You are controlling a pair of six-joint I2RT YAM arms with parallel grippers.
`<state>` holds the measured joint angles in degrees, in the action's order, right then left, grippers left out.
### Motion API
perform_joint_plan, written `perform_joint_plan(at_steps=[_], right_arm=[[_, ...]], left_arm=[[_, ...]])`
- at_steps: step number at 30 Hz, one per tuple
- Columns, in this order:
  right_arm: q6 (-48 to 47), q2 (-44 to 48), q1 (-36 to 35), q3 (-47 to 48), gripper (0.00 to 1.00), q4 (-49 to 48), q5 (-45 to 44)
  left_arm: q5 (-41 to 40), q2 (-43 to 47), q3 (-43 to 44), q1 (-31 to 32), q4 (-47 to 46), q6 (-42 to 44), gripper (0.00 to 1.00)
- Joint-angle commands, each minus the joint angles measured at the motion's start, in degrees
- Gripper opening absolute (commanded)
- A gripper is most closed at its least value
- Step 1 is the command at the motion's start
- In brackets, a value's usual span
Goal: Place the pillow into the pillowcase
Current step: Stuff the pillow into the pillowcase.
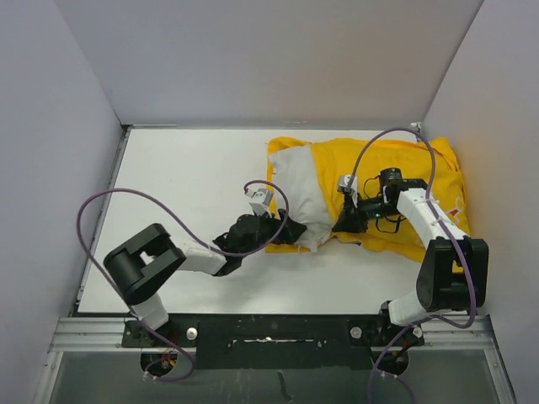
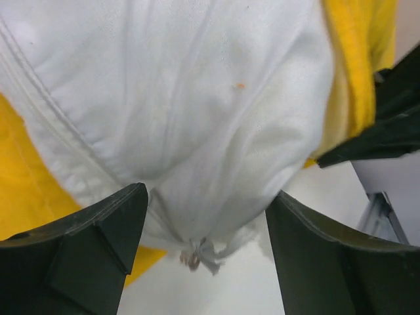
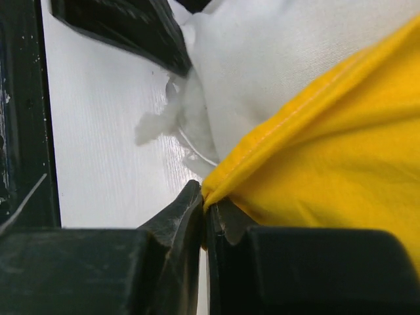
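We see the pillow (image 1: 296, 189) lying partly inside the pillowcase (image 1: 396, 164) at the far right of the table (image 1: 185, 194), its white end sticking out leftward. Our left gripper (image 2: 207, 220) is spread wide around the pillow's near corner. Our right gripper (image 3: 205, 197) pinches the pillowcase's yellow hem.

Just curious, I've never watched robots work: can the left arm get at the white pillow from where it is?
Probably yes. The left gripper is open, with a finger on either side of a corner of the pillow. The right gripper pinches the hem of the pillowcase nearby.
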<state>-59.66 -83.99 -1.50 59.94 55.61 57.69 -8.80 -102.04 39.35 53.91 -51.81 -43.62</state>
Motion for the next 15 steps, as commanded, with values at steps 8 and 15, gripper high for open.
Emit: perform_joint_plan(at_steps=[8,15], right_arm=[[2.80,-1.37,-0.77,0.48,0.05,2.01,3.12],[3.07,-0.08,-9.47,1.69,0.05,0.97,0.12]], left_arm=[[23.83,30.05,-10.33,-4.96,24.05,5.40,0.87],[23.96,18.60,-7.51,-4.84,15.59,3.26,0.93]])
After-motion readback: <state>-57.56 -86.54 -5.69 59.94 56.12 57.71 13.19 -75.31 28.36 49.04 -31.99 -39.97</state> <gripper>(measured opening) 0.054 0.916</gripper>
